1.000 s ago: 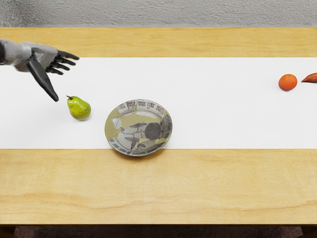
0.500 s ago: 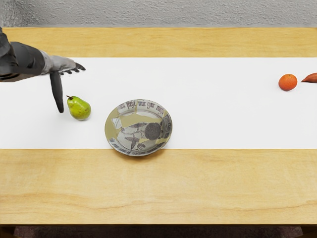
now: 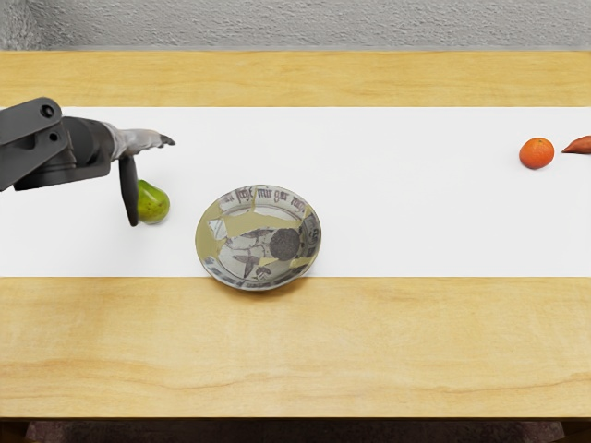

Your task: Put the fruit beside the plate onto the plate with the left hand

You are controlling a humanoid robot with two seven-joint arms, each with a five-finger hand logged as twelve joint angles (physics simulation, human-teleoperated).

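A green pear (image 3: pixel 154 202) lies on the white runner just left of the patterned grey and yellowish plate (image 3: pixel 259 237). My left hand (image 3: pixel 138 166) reaches in from the left edge and hovers over the pear's left side. Its fingers are spread and hold nothing. The thumb (image 3: pixel 128 191) hangs down and covers the pear's left edge, while the other fingers (image 3: pixel 152 139) point right above the fruit. I cannot tell whether the thumb touches the pear. The right arm is out of view.
An orange (image 3: pixel 536 152) and a reddish-brown sweet potato (image 3: pixel 579 145) lie at the far right of the white runner (image 3: pixel 388 185). Bare wooden tabletop (image 3: pixel 295 341) runs along the front and back.
The left hand has moved right and down, from up-left of the pear to right over it. The thumb now overlaps the pear. The pear and plate have not moved.
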